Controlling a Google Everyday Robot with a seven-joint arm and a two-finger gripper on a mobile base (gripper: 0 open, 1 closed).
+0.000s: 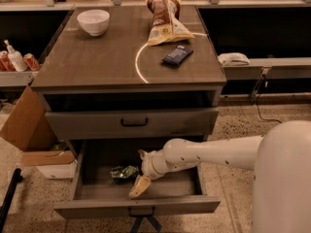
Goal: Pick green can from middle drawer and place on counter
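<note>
We find the gripper (140,170) low inside the middle drawer (180,186), its fingers spread apart and gripping nothing. We judge it is placed to the right of the green can (123,173), which lies on its side just beside them, left of the drawer's centre. The counter (97,57) above is the destination. Whether a finger touches the can we cannot tell — the wrist hides part of the drawer floor.

Observe the end effector (138,173) inside the open drawer (97,191), fingers spread, just right of the can (122,173) lying on the drawer floor. Your tabletop (97,62) carries a bowl (93,22), bag (166,19) and dark packet (177,55).
</note>
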